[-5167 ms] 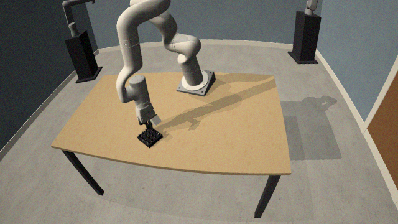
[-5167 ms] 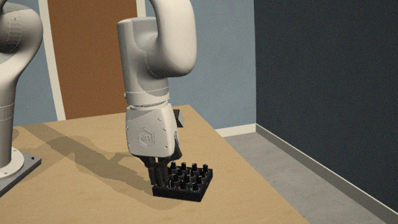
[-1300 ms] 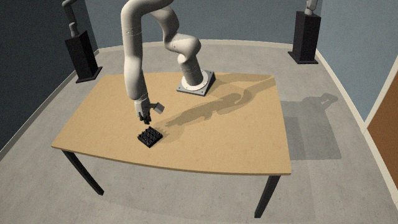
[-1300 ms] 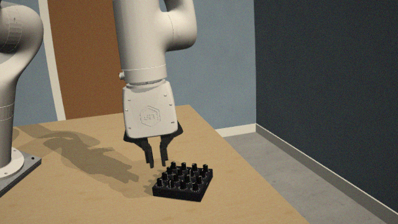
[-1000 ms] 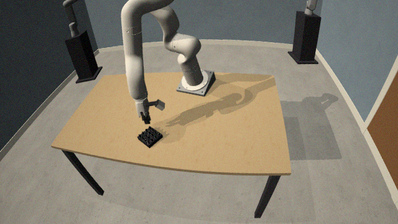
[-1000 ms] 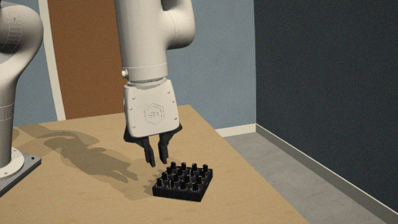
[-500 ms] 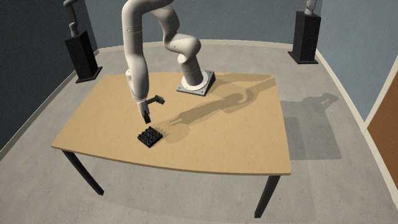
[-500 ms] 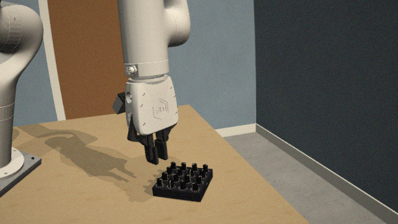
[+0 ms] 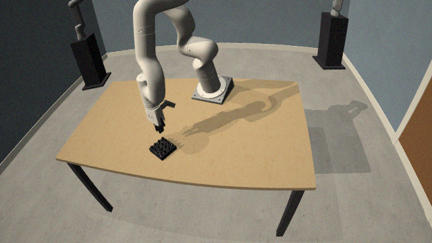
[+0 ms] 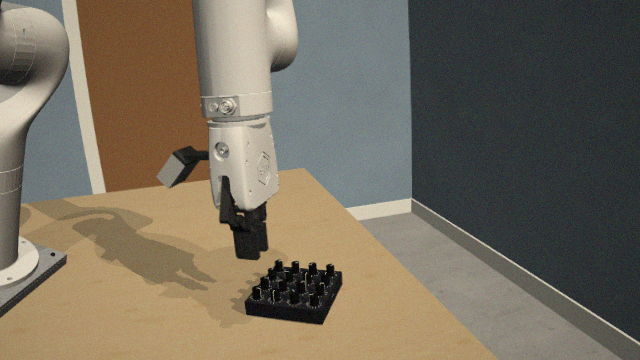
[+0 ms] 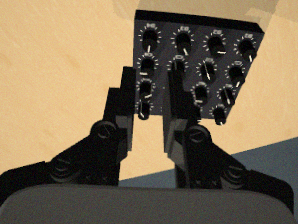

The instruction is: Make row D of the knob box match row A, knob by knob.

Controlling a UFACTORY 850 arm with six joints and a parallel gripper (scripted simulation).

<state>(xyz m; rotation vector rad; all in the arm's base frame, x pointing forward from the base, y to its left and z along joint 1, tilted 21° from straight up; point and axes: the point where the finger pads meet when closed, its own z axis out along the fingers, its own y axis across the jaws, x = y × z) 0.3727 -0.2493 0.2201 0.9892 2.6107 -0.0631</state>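
- Sixteen knobs [image 9: 163, 146] [image 10: 314, 300] [image 11: 216, 45] stand in four rows on the box [image 9: 155, 154] [image 10: 285, 312] [image 11: 196, 19], which sits upright on the table [image 9: 236, 148] [image 10: 150, 325] [image 11: 50, 75]: below the arm in the top view, lower middle in the exterior view.
- In the wrist view the names sit above their knobs and look upside down, so the front is probably toward the top of the frame. Row D would then be the uppermost row, with D4 at upper left.
- The gripper [image 9: 160, 129] [image 10: 255, 254] [image 11: 150, 86] hangs above and beside the box, pointing down, probably so its camera can read the lines before anything is turned.
- Its fingers are slightly parted, with a narrow gap and nothing gripped; the exterior view shows them apart from every knob.
- That gap probably suits coming down around one knob without brushing its neighbours, whose marks must be kept.
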